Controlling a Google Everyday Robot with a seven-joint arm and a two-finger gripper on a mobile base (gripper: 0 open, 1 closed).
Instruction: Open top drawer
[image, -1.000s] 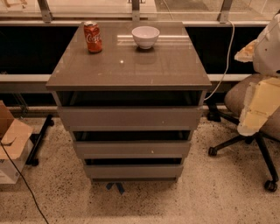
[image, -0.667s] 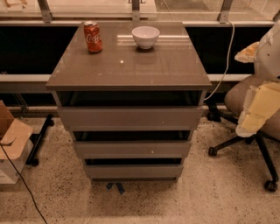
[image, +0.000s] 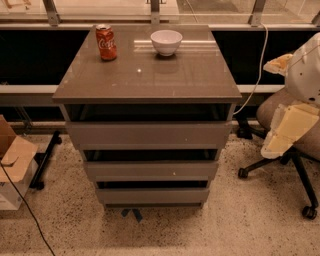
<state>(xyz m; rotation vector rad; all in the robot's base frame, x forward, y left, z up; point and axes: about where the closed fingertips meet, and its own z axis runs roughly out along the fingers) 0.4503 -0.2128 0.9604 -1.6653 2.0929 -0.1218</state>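
Note:
A grey-taupe cabinet (image: 147, 75) stands in the middle of the camera view with three handleless drawers. The top drawer (image: 149, 134) is the widest and tallest, and a dark gap shows between its front and the cabinet top. The two narrower drawers, the middle one (image: 151, 170) and the lowest one (image: 152, 195), sit below it. My gripper (image: 286, 131), a cream-coloured part under the white arm (image: 305, 70), hangs at the right, apart from the cabinet and higher than the cabinet top.
A red cola can (image: 106, 42) and a white bowl (image: 166, 42) stand at the back of the cabinet top. An office chair (image: 292, 165) is behind my arm at the right. A cardboard box (image: 12, 165) and a cable lie on the floor at the left.

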